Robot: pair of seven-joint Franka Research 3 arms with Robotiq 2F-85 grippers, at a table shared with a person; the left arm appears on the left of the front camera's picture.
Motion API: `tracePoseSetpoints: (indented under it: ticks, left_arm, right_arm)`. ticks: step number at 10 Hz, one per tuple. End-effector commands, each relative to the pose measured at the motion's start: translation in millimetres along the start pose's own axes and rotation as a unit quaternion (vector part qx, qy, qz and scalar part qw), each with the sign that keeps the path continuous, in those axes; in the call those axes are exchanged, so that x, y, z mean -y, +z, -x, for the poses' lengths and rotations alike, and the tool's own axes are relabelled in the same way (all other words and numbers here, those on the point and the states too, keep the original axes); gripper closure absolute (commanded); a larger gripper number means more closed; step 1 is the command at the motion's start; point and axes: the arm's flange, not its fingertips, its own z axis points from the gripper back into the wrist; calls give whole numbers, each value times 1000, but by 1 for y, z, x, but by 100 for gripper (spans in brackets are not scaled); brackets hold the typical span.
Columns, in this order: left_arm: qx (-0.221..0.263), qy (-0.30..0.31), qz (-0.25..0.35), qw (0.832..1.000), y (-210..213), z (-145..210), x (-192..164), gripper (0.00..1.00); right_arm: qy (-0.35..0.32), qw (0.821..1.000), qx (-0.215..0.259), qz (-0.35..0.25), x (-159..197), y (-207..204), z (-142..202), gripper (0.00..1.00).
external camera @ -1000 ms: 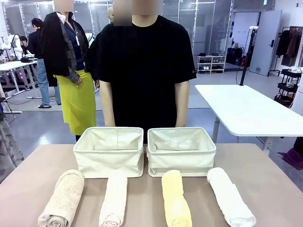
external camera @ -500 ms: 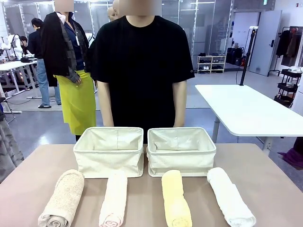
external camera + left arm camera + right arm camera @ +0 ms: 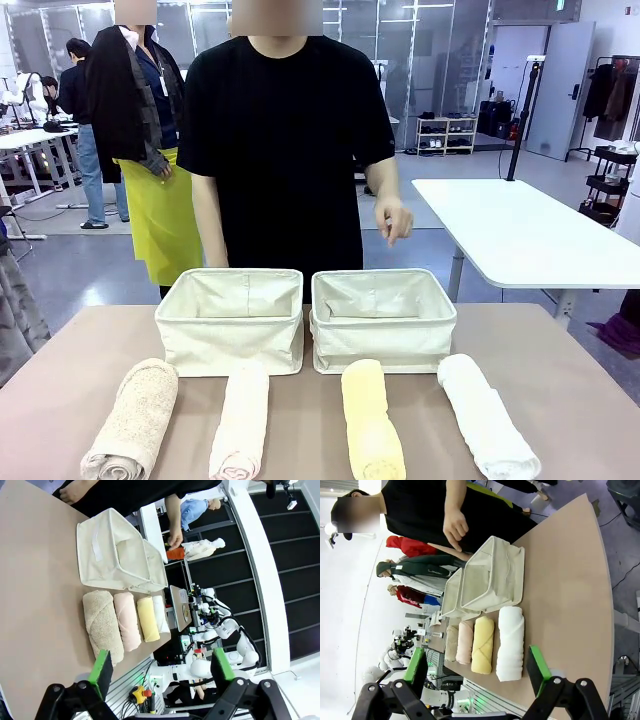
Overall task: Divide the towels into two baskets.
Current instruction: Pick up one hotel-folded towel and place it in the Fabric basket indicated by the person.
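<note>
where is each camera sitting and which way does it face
Front: fixed between the arms on the robot's side, facing across the table, over the row from tan towel to white towel and the baskets, at the person; torso and a hand show.
Left wrist: off the table's left end, facing along the row, tan towel nearest; open left gripper at the bottom.
Right wrist: off the right end, white towel nearest; open right gripper at the bottom.
Shared: all three show that row, the baskets and the person.

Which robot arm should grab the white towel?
Probably the right. The white towel lies at the row's right end, nearest the open right gripper. The left gripper is over by the tan towel.
</note>
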Motion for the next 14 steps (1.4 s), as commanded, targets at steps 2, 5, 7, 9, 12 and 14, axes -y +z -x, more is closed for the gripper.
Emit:
tracePoseSetpoints:
  ticks: [2, 5, 7, 9, 12, 14]
  left_arm:
    - [2, -2, 4, 1000, 2, 1, 1, 0]
    - [2, -2, 4, 1000, 2, 1, 1, 0]
    - [2, -2, 4, 1000, 2, 1, 1, 0]
    - [2, -2, 4, 1000, 2, 1, 1, 0]
    - [2, -2, 4, 1000, 2, 1, 1, 0]
    - [2, -2, 4, 1000, 2, 1, 1, 0]
  right_arm:
    - [3, 1000, 1, -5, -2, 2, 1, 0]
    - [3, 1000, 1, -5, -2, 2, 1, 0]
    - [3, 1000, 1, -5, -2, 2, 1, 0]
    - [3, 1000, 1, -5, -2, 2, 1, 0]
    - [3, 1000, 1, -5, -2, 2, 1, 0]
    - [3, 1000, 1, -5, -2, 2, 1, 0]
